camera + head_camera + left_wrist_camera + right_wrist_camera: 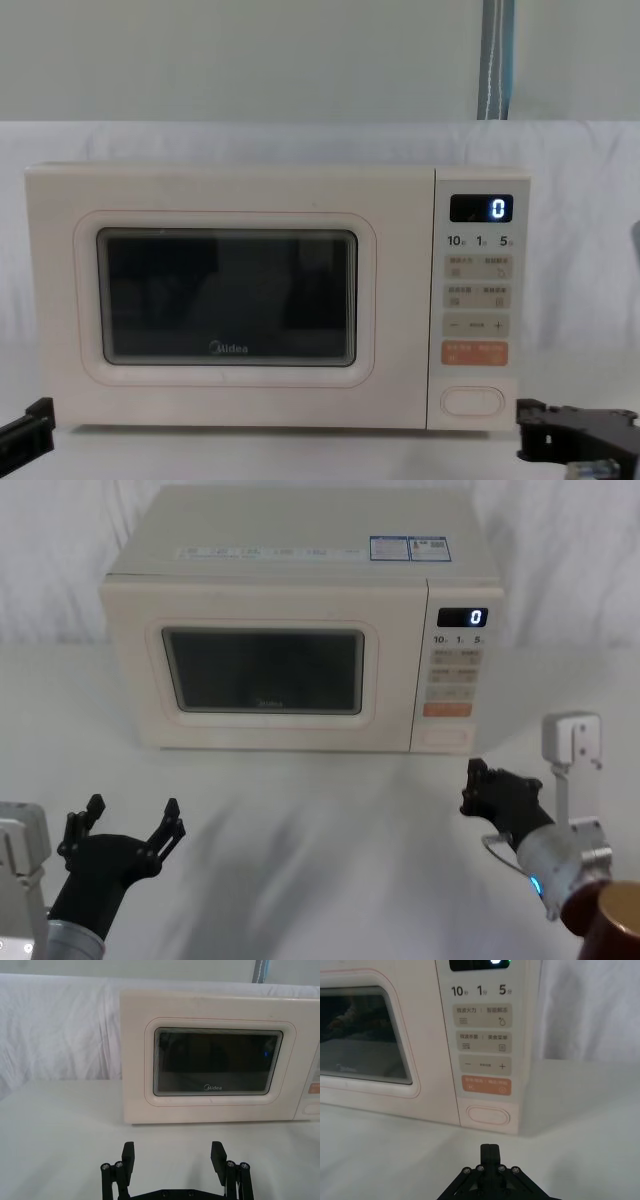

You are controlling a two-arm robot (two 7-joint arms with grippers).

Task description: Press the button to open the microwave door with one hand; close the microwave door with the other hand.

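The microwave door (pixel 265 670) is closed flush, its dark window facing me. The cream oval button (pixel 446 739) sits at the bottom of the keypad panel, below the orange key (pixel 487 1085). My right gripper (pixel 472 785) is shut, low over the table in front of the button and a short gap from it. In the right wrist view its joined fingertips (pixel 490 1149) point at the button (pixel 488 1115). My left gripper (pixel 130 825) stands open, well back from the door (pixel 215 1062) with nothing between its fingers (pixel 129 1152).
The microwave (pixel 280 190) stands on a white-draped table (pixel 320 830), with white cloth behind it. Its display (pixel 463 617) reads 0. A white bracket (pixel 572 742) on my right arm rises beside the keypad side.
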